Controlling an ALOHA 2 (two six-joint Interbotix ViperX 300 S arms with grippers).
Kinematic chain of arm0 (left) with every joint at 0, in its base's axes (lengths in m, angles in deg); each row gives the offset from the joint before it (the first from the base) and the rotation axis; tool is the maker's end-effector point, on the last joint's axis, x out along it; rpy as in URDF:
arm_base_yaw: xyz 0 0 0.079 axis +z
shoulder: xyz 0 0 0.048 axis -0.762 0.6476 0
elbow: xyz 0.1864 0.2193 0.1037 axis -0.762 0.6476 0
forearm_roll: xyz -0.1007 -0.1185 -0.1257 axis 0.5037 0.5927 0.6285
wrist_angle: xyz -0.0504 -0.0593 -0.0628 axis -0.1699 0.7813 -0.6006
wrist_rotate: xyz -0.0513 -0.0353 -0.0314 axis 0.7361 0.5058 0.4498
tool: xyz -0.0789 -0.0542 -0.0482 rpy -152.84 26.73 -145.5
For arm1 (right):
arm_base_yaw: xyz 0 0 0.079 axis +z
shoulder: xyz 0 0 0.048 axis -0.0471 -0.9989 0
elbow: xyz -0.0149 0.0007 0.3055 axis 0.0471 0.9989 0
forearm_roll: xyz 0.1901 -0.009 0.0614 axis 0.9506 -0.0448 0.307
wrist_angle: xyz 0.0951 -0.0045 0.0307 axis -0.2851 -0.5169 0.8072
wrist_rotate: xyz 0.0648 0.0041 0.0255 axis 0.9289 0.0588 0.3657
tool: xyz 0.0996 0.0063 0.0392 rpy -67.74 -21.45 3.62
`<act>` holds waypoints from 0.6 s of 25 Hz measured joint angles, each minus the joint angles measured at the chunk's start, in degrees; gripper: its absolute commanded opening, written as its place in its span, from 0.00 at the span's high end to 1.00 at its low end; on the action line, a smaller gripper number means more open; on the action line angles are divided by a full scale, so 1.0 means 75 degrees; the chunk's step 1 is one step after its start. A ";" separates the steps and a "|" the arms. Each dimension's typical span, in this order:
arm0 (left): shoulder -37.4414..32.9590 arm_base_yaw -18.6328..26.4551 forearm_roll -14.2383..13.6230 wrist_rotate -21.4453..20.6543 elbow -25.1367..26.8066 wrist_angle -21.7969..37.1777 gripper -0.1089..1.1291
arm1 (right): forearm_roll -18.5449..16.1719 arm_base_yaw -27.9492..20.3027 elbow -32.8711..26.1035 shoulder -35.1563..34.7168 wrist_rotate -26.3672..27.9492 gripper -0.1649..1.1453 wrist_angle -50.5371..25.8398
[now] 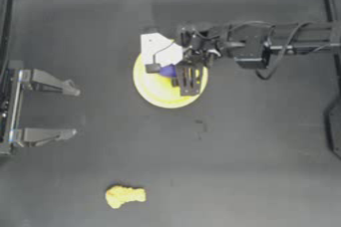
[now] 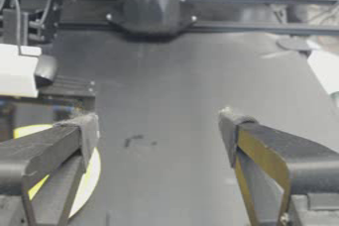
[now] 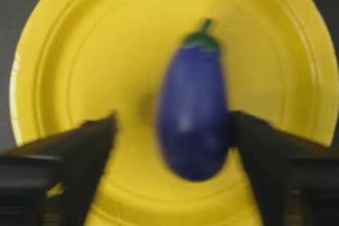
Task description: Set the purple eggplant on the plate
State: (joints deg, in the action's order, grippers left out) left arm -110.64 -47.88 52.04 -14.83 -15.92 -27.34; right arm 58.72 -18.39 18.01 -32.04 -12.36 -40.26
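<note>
Right tool (image 3: pixel 173 136) over plate (image 3: pixel 79 61), jaws spread, purple eggplant (image 3: pixel 193 121) between them, left tool (image 1: pixel 72 112) parked, released.

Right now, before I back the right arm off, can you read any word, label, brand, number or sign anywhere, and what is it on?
None: no text can be read in any view.
Purple eggplant: plain, no lettering.
Yellow plate: plain, no print.
Right gripper, over the plate: no readable marking.
Left gripper, parked at the table's left: no readable marking.
Lumpy yellow piece: no marking.
</note>
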 measured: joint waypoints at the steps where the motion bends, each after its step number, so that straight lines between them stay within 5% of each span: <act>1: 0.0000 0.0000 0.0000 -0.0012 -0.0012 0.0000 0.10 | 0.0035 -0.0012 -0.0012 0.0000 0.0012 0.10 0.0000; 15: 0.0000 0.0000 0.0000 -0.0012 0.0000 0.0000 0.10 | 0.0223 -0.0012 -0.0105 0.0410 0.0047 0.12 -0.0316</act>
State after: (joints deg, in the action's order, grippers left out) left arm -110.64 -47.88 52.04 -14.92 -15.92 -27.34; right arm 60.39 -18.48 17.22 -28.97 -12.01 -42.63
